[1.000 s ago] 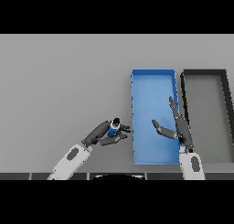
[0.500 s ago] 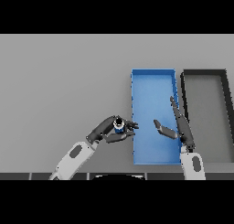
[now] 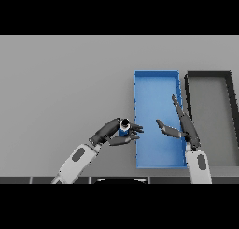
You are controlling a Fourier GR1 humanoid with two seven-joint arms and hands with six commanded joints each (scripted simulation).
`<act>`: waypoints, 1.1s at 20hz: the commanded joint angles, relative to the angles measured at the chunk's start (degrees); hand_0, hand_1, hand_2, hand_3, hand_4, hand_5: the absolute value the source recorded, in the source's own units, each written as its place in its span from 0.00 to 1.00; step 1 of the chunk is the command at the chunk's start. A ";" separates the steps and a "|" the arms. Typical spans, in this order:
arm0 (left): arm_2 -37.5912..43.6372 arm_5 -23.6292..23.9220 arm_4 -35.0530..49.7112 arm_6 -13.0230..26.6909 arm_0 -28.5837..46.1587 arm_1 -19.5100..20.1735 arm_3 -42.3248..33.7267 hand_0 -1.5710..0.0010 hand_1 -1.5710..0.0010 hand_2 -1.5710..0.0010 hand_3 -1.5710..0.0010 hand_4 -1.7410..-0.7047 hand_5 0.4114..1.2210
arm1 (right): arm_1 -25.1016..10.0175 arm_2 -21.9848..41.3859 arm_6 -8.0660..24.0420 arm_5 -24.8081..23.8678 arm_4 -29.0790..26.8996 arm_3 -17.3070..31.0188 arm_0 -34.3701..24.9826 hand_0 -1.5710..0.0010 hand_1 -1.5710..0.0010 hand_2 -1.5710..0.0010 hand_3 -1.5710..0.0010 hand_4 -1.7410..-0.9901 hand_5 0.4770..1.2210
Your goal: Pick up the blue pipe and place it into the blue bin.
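left hand [image 3: 113, 132] curled round blue pipe [image 3: 124, 128], moved right, fingertips now at blue bin [image 3: 157, 78] edge | right hand [image 3: 179, 124] open over bin, unchanged

Right robot hand [image 3: 179, 125] over blue bin [image 3: 156, 75], far end free

Two bins sit side by side on one grey table [image 3: 56, 83]: one blue bin [image 3: 156, 76] and one black bin [image 3: 208, 75]. One blue pipe [image 3: 123, 127] is in view. Two hands show, the left hand [image 3: 112, 131] and the right hand [image 3: 182, 125], one on each of two white and grey arms.
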 commanded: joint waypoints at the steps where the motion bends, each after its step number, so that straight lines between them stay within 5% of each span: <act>1: 0.49 -0.06 0.06 0.05 -0.21 -0.18 0.21 0.00 0.00 0.00 0.00 0.26 1.00 | 0.00 0.17 -0.13 0.01 0.22 0.04 -0.15 1.00 1.00 1.00 1.00 0.74 0.14; 4: 1.05 -0.90 -0.64 -0.42 -0.03 -0.16 0.19 0.00 0.00 0.00 0.00 0.26 1.00 | -0.21 -0.95 -3.21 1.66 -2.77 0.46 -1.25 1.00 0.99 0.99 1.00 0.75 0.12; 7: 1.23 -1.81 -0.93 -0.63 1.08 0.07 -0.76 0.00 0.00 0.00 0.00 0.26 1.00 | -1.00 -1.83 -6.26 7.48 -11.55 -4.47 -2.58 1.00 0.99 0.98 1.00 0.75 0.15; 14: 1.57 -2.53 -3.47 0.34 1.44 -1.36 -0.84 0.00 0.00 0.00 0.00 0.26 1.00 | -10.76 1.29 5.04 18.11 -21.19 -16.67 -7.97 1.00 1.00 1.00 1.00 0.73 0.09; 22: 2.69 -4.56 -4.94 0.39 2.34 -1.87 -1.80 0.00 0.00 0.00 0.00 0.26 1.00 | -12.28 8.16 13.69 22.81 -25.03 -20.38 -15.17 1.00 1.00 1.00 1.00 0.67 0.06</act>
